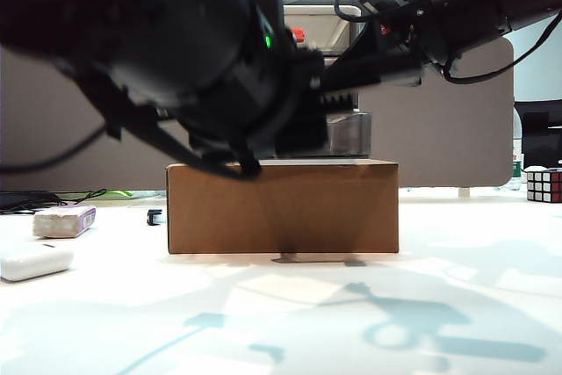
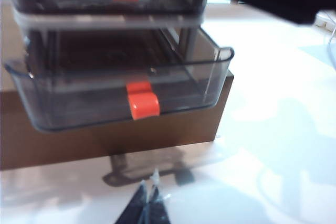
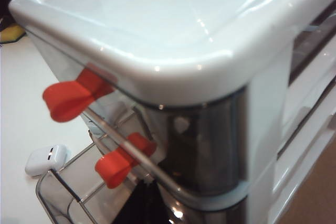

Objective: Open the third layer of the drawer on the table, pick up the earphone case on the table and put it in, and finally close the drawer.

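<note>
Facing the pulled-out third layer [image 2: 121, 95], left tool [image 2: 149, 195] pinched shut, empty; right tool's opening untellable.

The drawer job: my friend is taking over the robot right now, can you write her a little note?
Left pincer: shut, empty, in front of the drawer, which stands on a cardboard box.
Right pincer: tips not visible; its arm is up at the drawer's top.
Third layer: pulled open, looks empty.
Earphone case: on the table, left of the box.
Done: drawer opened.
Left: pick up the case, put it in, close the drawer.
</note>
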